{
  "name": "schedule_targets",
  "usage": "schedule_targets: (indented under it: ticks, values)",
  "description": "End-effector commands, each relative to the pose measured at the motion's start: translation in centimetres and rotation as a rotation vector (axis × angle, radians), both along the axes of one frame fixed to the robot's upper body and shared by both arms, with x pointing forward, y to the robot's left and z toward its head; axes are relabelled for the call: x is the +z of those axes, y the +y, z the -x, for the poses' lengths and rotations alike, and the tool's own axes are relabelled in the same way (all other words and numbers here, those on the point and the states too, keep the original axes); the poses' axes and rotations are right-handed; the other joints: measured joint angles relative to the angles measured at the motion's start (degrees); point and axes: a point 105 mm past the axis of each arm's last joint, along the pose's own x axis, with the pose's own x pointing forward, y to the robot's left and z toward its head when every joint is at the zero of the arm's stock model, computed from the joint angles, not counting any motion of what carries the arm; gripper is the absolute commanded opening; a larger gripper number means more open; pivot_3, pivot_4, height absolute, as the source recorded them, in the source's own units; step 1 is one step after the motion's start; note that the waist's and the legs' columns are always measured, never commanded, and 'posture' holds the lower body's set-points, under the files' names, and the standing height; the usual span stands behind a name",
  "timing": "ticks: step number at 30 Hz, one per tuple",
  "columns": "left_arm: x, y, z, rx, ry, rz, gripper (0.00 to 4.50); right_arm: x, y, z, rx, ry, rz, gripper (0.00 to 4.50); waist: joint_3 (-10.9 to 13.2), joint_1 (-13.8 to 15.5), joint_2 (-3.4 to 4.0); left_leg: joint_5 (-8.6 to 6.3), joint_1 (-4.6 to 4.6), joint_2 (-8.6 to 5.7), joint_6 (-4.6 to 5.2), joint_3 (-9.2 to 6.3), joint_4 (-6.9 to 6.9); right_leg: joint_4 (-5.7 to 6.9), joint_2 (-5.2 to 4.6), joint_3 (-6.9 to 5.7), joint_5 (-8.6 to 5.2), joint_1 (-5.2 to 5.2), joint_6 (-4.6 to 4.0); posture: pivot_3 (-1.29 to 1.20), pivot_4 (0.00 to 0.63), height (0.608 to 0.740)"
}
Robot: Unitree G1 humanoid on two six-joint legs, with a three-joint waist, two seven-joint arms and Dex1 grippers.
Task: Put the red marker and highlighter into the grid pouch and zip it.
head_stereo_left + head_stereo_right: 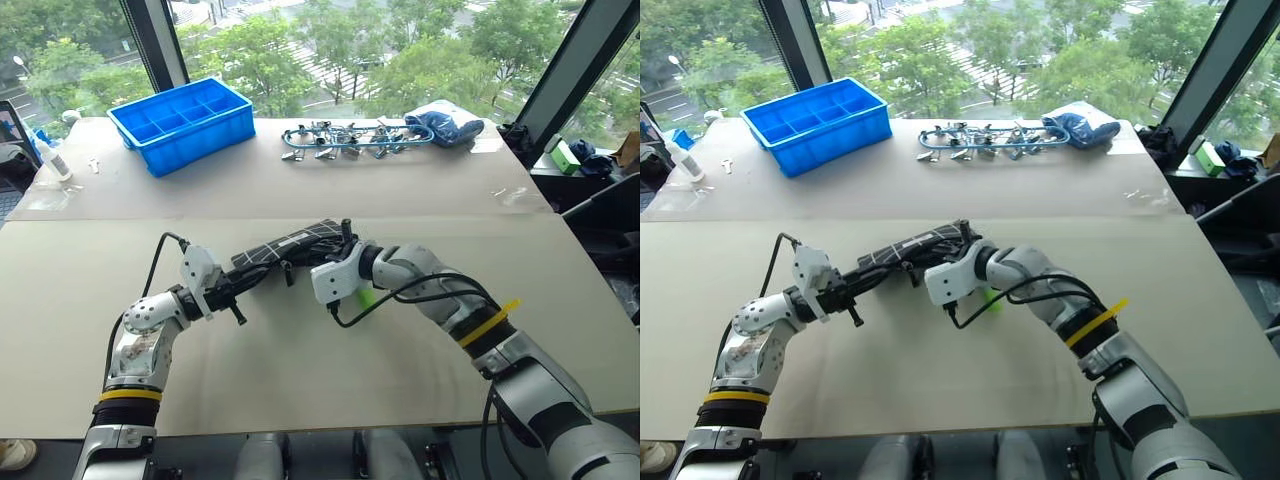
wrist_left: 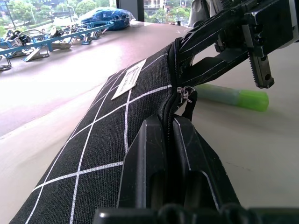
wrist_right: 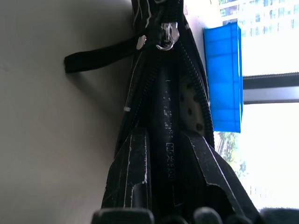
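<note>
We hold the grid pouch (image 1: 290,247) lifted off the table (image 1: 300,380) between both arms; the left gripper (image 2: 169,140) is clamped tight on its zipper edge, close to the slider (image 2: 186,93), and the right gripper (image 3: 170,154) has its fingers narrowly parted inside the open mouth around a black barrel, which we judge to be the red marker (image 3: 169,140); the highlighter (image 2: 231,96) lies on the table just beneath the right wrist. To do this well, we should keep the mouth taut, push the barrel fully past the zipper teeth before letting go, and keep the pull strap (image 3: 100,56) from being trapped.
</note>
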Motion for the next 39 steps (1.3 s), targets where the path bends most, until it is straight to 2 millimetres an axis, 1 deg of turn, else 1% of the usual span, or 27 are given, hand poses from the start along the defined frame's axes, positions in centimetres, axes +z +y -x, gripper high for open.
schedule_targets:
  ticks: [1,4,6,7,8,10,11,13,16,18,20,23,24,26,29,31,33,35,39]
  values:
    - [1.5,-0.3,0.1,-0.01,-0.054,0.023,0.0,0.7,1.5,1.1,0.12,-0.026,-0.01,0.5,0.0,0.0,0.0,0.0,0.0,0.0,0.0,0.01,0.0,0.0,0.0,0.0,0.0,0.0,0.0,0.0,0.15,0.74]
    - [1.4,-0.2,0.2,-0.007,-0.055,0.024,0.0,0.2,1.4,1.0,0.125,0.004,-0.019,0.5,0.0,0.0,0.0,-0.01,0.01,0.01,0.01,0.03,0.0,0.01,0.0,0.01,0.0,0.0,0.0,0.0,0.15,0.74]
    - [1.4,-0.3,0.3,-0.005,-0.056,0.026,0.0,0.1,1.0,0.5,0.085,0.07,-0.06,0.5,0.0,0.0,0.0,-0.01,0.02,0.02,0.01,0.04,0.0,0.02,0.0,0.03,0.0,0.0,0.0,0.0,0.15,0.74]
    - [1.4,-0.3,0.3,-0.004,-0.056,0.026,0.0,0.2,0.8,0.3,0.065,0.104,-0.085,1.49,0.0,0.0,0.0,-0.01,0.02,0.02,0.01,0.04,0.0,0.02,0.0,0.03,0.0,0.0,0.0,0.0,0.15,0.74]
    - [1.4,-0.3,0.3,-0.003,-0.056,0.027,0.0,0.5,0.3,-0.3,0.028,0.11,-0.088,1.68,0.0,0.0,0.0,-0.01,0.02,0.02,0.01,0.04,0.0,0.02,0.01,0.03,0.0,0.0,0.0,0.0,0.15,0.74]
    - [1.4,-0.3,0.3,-0.002,-0.055,0.027,0.0,1.1,-0.4,-1.1,-0.015,0.107,-0.098,2.37,0.0,0.0,0.01,-0.01,0.02,0.03,0.01,0.06,0.0,0.04,0.0,0.05,0.01,0.0,-0.01,0.0,0.15,0.74]
    - [1.4,-0.3,0.3,-0.001,-0.055,0.026,0.0,1.6,-0.7,-1.3,-0.03,0.115,-0.118,2.63,0.0,0.0,0.01,-0.01,0.02,0.03,0.01,0.06,0.0,0.05,0.0,0.06,0.01,-0.01,-0.01,0.0,0.15,0.74]
    - [1.4,-0.3,0.4,-0.001,-0.054,0.026,0.0,2.2,-1.2,-1.4,-0.032,0.127,-0.131,2.63,0.0,0.1,0.01,-0.01,0.01,0.02,0.01,0.06,0.0,0.05,-0.01,0.05,0.01,0.0,-0.01,0.0,0.15,0.74]
    - [1.4,-0.3,0.3,-0.004,-0.053,0.026,0.0,4.2,-2.9,-1.3,-0.044,0.128,-0.166,2.63,0.0,0.1,0.03,-0.03,0.01,0.02,0.05,0.06,0.0,0.04,-0.01,0.04,0.01,0.0,-0.01,0.0,0.15,0.74]
    - [1.4,-0.4,0.2,-0.004,-0.053,0.027,0.0,5.2,-4.1,-0.4,-0.03,0.161,-0.187,2.63,0.0,0.1,0.03,-0.07,0.0,0.02,0.12,0.05,0.0,0.03,-0.02,0.05,0.01,-0.01,-0.01,0.0,0.15,0.74]
    - [1.4,-0.4,0.2,-0.005,-0.052,0.027,0.0,6.1,-5.4,0.6,-0.041,0.241,-0.233,2.63,0.0,0.2,0.02,-0.13,0.0,0.03,0.22,0.04,-0.01,0.03,-0.02,0.05,0.01,0.0,-0.01,0.0,0.15,0.74]
    - [1.4,-0.4,0.2,-0.006,-0.051,0.027,0.0,6.7,-7.7,2.3,-0.114,0.484,-0.332,2.63,0.0,0.2,0.02,-0.16,0.01,0.04,0.26,0.03,-0.01,0.02,-0.01,0.05,0.01,0.02,-0.01,0.0,0.15,0.74]
    - [1.4,-0.3,0.2,-0.005,-0.051,0.027,0.0,6.6,-8.5,2.8,-0.163,0.59,-0.377,2.63,0.0,0.2,0.02,-0.17,0.01,0.05,0.28,0.01,-0.01,0.02,-0.02,0.05,0.01,0.02,-0.01,0.0,0.15,0.74]
    - [1.4,-0.3,0.2,-0.003,-0.052,0.027,0.0,6.0,-9.6,3.7,-0.247,0.707,-0.43,2.63,0.0,0.3,0.02,-0.18,0.01,0.05,0.31,-0.01,0.0,0.02,-0.04,0.05,0.02,0.03,-0.01,0.0,0.15,0.74]
    - [1.4,-0.1,0.3,0.001,-0.052,0.028,0.0,3.8,-10.1,5.1,-0.405,0.878,-0.488,2.63,0.0,0.3,0.02,-0.2,0.05,0.05,0.34,-0.33,0.0,0.02,-0.05,0.05,0.02,0.04,-0.02,0.0,0.15,0.74]
    - [1.3,-0.2,0.4,0.003,-0.05,0.03,0.0,1.9,-10.2,5.9,-0.539,0.968,-0.499,2.63,0.0,0.2,0.02,-0.21,0.05,0.05,0.35,-0.48,0.0,0.03,-0.03,0.05,0.02,0.03,-0.04,0.0,0.15,0.74]
    - [1.1,-0.3,0.5,0.002,-0.046,0.032,0.0,0.7,-10.2,6.0,-0.662,1.013,-0.522,2.63,0.0,0.2,0.02,-0.21,0.04,0.05,0.35,-0.5,0.0,0.03,-0.04,0.06,0.02,0.02,-0.04,0.0,0.15,0.74]
    - [1.0,-0.4,0.6,-0.001,-0.043,0.032,0.0,0.0,-9.9,5.7,-0.747,1.028,-0.547,2.63,0.0,0.2,0.02,-0.21,0.04,0.03,0.35,-0.49,0.0,0.06,-0.03,0.1,0.02,0.0,-0.04,0.0,0.15,0.74]
    - [1.0,-0.6,0.5,-0.005,-0.044,0.034,0.0,-1.2,-9.6,5.0,-0.857,1.041,-0.566,2.63,0.0,0.2,0.02,-0.21,0.0,-0.01,0.35,-0.54,0.01,0.06,-0.04,0.04,0.02,-0.02,-0.04,0.0,0.15,0.74]
